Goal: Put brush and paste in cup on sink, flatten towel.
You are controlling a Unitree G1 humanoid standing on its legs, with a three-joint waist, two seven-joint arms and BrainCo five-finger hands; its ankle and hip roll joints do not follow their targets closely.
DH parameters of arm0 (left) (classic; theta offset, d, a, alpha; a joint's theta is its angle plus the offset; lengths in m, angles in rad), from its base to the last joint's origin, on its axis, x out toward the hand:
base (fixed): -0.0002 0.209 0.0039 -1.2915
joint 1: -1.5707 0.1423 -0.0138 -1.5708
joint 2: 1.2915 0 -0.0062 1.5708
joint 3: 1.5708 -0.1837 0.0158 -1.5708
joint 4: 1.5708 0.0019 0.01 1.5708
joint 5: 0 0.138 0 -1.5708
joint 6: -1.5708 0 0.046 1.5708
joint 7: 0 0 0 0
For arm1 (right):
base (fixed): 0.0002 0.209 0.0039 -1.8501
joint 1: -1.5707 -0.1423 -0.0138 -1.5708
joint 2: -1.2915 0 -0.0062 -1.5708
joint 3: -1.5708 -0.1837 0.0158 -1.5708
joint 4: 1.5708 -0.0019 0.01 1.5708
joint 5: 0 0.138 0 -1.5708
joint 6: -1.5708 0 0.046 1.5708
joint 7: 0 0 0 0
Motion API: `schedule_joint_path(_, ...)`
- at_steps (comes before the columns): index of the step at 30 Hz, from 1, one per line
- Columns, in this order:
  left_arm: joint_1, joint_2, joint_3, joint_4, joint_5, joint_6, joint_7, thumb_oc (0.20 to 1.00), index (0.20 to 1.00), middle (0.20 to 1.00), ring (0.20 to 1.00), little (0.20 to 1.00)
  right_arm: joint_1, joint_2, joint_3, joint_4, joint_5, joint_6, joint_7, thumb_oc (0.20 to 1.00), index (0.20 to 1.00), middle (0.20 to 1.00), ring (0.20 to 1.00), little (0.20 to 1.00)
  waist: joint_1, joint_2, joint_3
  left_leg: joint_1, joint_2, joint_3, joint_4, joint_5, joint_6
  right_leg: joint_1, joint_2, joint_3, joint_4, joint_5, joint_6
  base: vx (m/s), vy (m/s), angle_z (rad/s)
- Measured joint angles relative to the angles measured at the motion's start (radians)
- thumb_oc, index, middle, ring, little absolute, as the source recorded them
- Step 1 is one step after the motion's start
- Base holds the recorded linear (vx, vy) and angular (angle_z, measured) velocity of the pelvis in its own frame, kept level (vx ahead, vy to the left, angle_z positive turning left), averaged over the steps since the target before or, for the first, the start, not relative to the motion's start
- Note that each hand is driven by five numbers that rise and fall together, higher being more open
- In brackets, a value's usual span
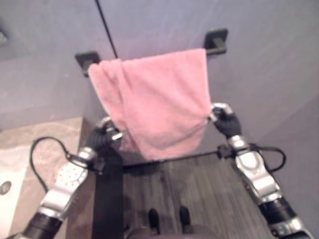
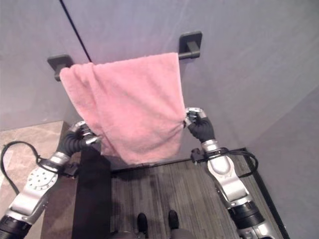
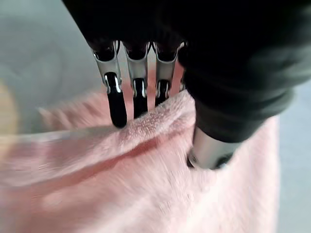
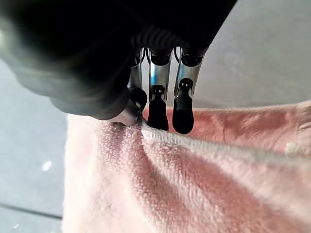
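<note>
A pink towel [image 1: 159, 99] hangs over a black wall bar [image 1: 215, 42], bunched toward the bar's left end. My left hand [image 1: 102, 134] is letting go of the towel's lower left edge; in the left wrist view its fingers [image 3: 116, 102] and thumb [image 3: 209, 150] stand apart around a fold of pink towel [image 3: 146, 184]. My right hand [image 2: 199, 124] grips the towel's right edge at mid height; the right wrist view has its fingers [image 4: 182, 111] and thumb closed on the pink towel's [image 4: 204, 179] rim.
The grey wall [image 1: 259, 74] is close behind the towel. A beige stone countertop [image 1: 35, 149] with a sink drain [image 1: 5, 187] lies at the lower left. A dark panel [image 1: 107, 199] and dark wood floor [image 1: 199, 189] are below.
</note>
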Motion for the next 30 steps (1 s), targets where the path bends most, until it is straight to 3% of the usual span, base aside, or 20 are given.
schedule_joint_path(7,0.019,-0.002,0.004,0.025,0.019,0.009,0.001,1.0,1.0,1.0,1.0,1.0,0.001,0.0,-0.005,0.005,0.001,0.01,0.0,0.2,0.2,0.2,0.2,0.2,0.001,0.0,0.0,0.003,0.0,-0.003,0.0,0.001,0.0,0.004,0.0,-0.006,0.0,0.0,0.0,0.0,0.0,0.0)
schedule_joint_path(9,0.038,0.011,0.025,0.041,0.091,0.033,0.001,1.0,1.0,1.0,1.0,1.0,0.001,0.001,-0.006,0.029,0.009,0.015,0.004,1.0,1.0,1.0,1.0,1.0,0.002,0.0,0.0,0.016,0.0,-0.004,0.0,0.0,0.0,0.016,0.0,-0.005,0.0,-0.002,0.0,0.0,0.0,0.0)
schedule_joint_path(16,0.131,0.033,0.129,0.034,0.239,0.06,-0.003,1.0,1.0,1.0,1.0,1.0,0.043,0.0,-0.023,0.069,0.009,0.057,0.017,1.0,1.0,1.0,1.0,1.0,0.002,0.003,-0.002,0.017,0.002,-0.011,-0.004,-0.003,-0.003,0.019,0.001,-0.007,-0.006,-0.015,-0.001,0.0,-0.001,0.02)
schedule_joint_path(22,0.175,0.064,0.14,0.035,0.306,0.121,-0.071,1.0,1.0,1.0,1.0,1.0,0.105,-0.008,-0.055,0.132,0.008,0.101,0.04,1.0,1.0,1.0,1.0,1.0,-0.001,0.002,-0.003,0.017,0.002,-0.006,0.0,-0.003,-0.003,0.017,0.001,-0.004,-0.005,-0.014,-0.001,-0.01,-0.002,-0.02)
schedule_joint_path(27,0.115,0.013,0.077,0.151,0.307,0.13,-0.09,1.0,1.0,1.0,1.0,1.0,0.137,-0.004,-0.053,0.285,0.006,0.153,0.061,1.0,1.0,1.0,1.0,1.0,-0.006,0.0,-0.011,0.02,0.002,0.003,0.0,-0.003,-0.002,0.018,0.002,0.0,-0.003,-0.014,-0.002,-0.01,-0.001,-0.03)
schedule_joint_path(30,0.077,-0.087,0.001,0.289,0.307,0.145,-0.087,1.0,1.0,1.0,1.0,1.0,0.173,0.034,-0.062,0.362,0.002,0.155,0.063,1.0,1.0,1.0,1.0,1.0,-0.033,-0.008,-0.018,0.024,0.003,0.007,0.0,-0.004,-0.002,0.021,0.003,0.002,-0.006,-0.014,0.0,0.0,0.0,0.0)
